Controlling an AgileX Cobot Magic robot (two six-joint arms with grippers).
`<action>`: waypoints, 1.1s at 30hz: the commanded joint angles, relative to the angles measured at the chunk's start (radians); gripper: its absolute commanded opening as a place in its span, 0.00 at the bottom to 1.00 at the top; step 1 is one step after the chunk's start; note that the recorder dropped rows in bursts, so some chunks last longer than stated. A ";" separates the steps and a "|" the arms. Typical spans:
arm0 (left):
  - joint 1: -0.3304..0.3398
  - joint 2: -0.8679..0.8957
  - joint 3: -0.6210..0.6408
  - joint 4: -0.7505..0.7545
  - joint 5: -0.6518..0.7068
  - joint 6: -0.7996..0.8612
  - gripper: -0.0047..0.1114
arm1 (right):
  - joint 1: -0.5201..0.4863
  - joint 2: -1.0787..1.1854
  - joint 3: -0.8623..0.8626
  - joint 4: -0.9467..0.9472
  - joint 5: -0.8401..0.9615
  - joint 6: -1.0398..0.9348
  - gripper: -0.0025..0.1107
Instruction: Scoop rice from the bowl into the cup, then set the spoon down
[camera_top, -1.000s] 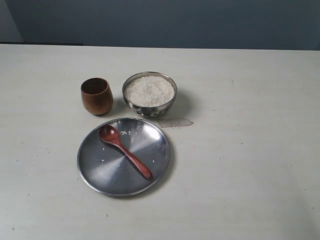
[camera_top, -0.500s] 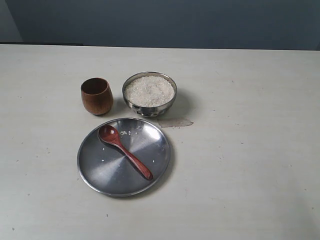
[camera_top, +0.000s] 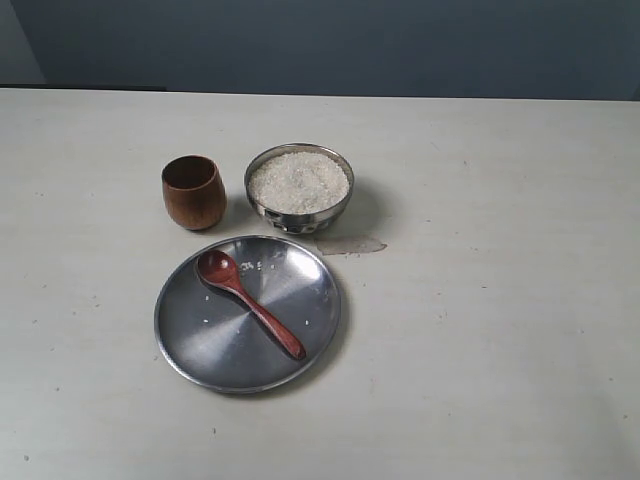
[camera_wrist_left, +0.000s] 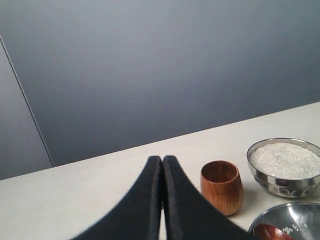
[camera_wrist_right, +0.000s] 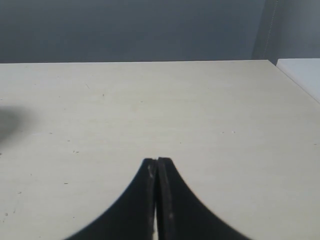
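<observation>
Neither hand shows in the exterior view. My left hand (camera_wrist_left: 162, 161) has its fingers pressed together on nothing, and my right hand (camera_wrist_right: 157, 162) is likewise closed and empty over bare tabletop (camera_top: 500, 300). The spoon (camera_top: 250, 305) lies on the steel plate (camera_top: 200, 345), scoop end far-left and handle running near-right, so I judge the handle the free end to take. The cup (camera_top: 193, 195) stands just left of the bowl (camera_top: 300, 215), not touching it, both just beyond the plate. The rice (camera_top: 299, 181) fills the bowl almost to the rim. Open room lies to the right.
</observation>
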 joint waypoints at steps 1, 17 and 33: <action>-0.001 -0.083 0.066 0.001 -0.050 -0.007 0.04 | -0.004 -0.003 0.002 -0.002 -0.011 0.001 0.02; -0.001 -0.127 0.210 -0.009 -0.044 -0.012 0.04 | -0.004 -0.003 0.002 -0.002 -0.008 0.001 0.02; -0.001 -0.127 0.254 0.006 0.026 -0.131 0.04 | -0.004 -0.003 0.002 -0.002 -0.008 0.001 0.02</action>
